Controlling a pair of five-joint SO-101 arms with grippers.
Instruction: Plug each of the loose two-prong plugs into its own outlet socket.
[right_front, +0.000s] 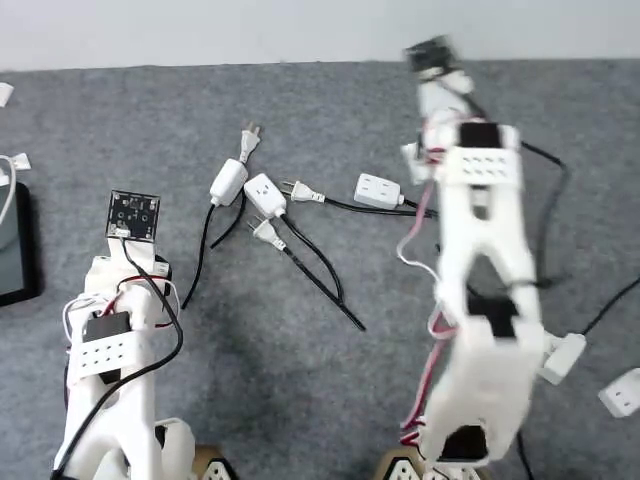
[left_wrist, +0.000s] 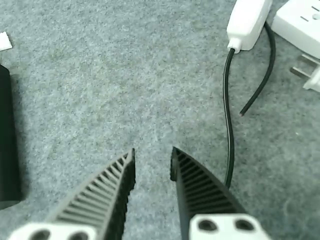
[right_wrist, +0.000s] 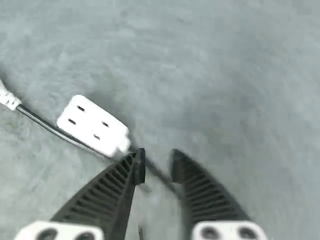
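Loose two-prong plugs lie on the grey carpet in the high view: one at the back, one beside a white cube socket, one nearer the front. A long white adapter and a white outlet socket lie among the black cords. My left gripper hovers slightly open over bare carpet, short of the adapter and a plug's prongs. My right gripper is narrowly open and empty, just beside the outlet socket, with its cord running between the fingertips.
A black device sits at the left table edge, and is seen close to the left gripper. Two more white sockets lie at the front right. Black cords trail across the middle. The right arm stretches far back.
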